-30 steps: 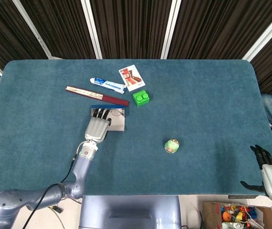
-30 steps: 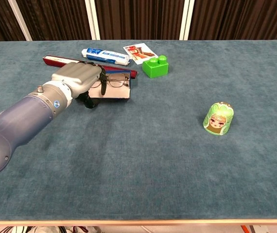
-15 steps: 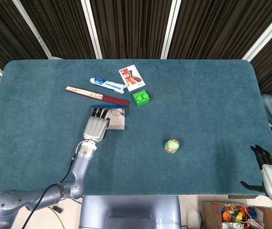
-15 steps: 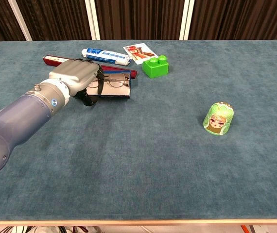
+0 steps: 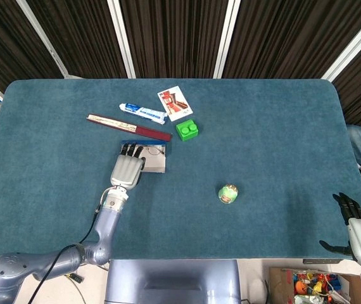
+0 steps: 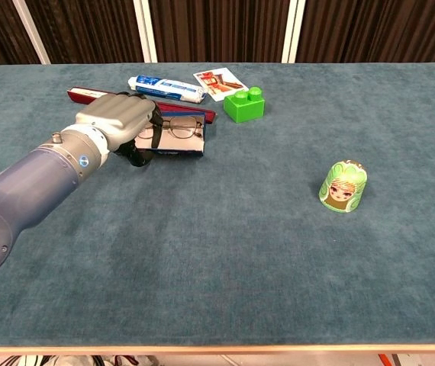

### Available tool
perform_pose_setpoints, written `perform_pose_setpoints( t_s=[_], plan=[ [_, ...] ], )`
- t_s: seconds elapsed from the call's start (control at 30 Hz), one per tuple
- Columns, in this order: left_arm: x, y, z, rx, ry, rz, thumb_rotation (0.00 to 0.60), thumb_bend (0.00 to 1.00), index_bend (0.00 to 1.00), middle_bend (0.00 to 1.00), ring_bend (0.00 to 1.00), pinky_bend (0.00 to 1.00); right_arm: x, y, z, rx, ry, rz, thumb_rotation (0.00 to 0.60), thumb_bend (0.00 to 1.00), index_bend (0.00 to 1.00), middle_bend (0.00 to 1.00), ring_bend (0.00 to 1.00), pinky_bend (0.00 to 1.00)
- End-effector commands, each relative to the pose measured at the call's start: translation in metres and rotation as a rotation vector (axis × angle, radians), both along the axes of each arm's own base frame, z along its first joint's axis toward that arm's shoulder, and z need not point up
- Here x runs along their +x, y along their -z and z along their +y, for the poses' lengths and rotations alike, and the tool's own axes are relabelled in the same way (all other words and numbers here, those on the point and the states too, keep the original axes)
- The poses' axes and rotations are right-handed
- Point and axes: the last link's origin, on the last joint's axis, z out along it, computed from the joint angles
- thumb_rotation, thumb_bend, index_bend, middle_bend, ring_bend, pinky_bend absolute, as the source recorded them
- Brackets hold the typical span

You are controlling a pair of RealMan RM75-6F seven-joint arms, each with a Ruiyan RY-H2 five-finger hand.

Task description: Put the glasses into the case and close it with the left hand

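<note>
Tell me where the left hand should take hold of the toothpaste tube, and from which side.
Probably grip the toothpaste tube around the middle of its long body, coming down from above. It lies flat on the table, crosswise, so fingers can close across its narrow width. The red case just in front and the card beside its end crowd a low approach.

Toward the far side of my blue felt table (image 6: 278, 252) I see a white-and-blue toothpaste tube (image 6: 166, 88), a printed card (image 6: 219, 83) just beside it, and a green plastic building block (image 6: 245, 104) near the card. A long dark-red flat box (image 5: 128, 127) lies in front of the tube. Well apart on the right, a small green painted egg-shaped doll (image 6: 344, 186) stands upright.
</note>
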Motion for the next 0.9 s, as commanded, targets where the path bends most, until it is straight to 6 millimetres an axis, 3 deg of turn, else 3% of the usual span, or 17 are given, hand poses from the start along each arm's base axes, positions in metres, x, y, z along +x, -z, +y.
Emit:
perform_pose_setpoints(
  t_s=[0.03,0.53,0.9],
  plan=[
    [-0.004,-0.008,-0.004,0.005,-0.002,-0.01,0.6,0.46,0.55,0.17,0.04,0.06,0.0,0.0,0.0,0.001,0.0,-0.001,0.6,0.11,0.0,0.0,0.0,0.17],
    [-0.026,-0.046,-0.03,-0.035,-0.029,-0.019,0.6,0.46,0.55,0.16,0.04,0.05,0.0,0.0,0.0,0.002,0.002,-0.005,0.6,0.11,0.0,0.0,0.0,0.17],
    [-0.011,-0.053,-0.012,-0.007,-0.01,0.028,0.6,0.46,0.56,0.16,0.04,0.03,0.0,0.0,0.0,0.008,0.01,-0.014,0.6,0.12,0.0,0.0,0.0,0.17]
  ],
)
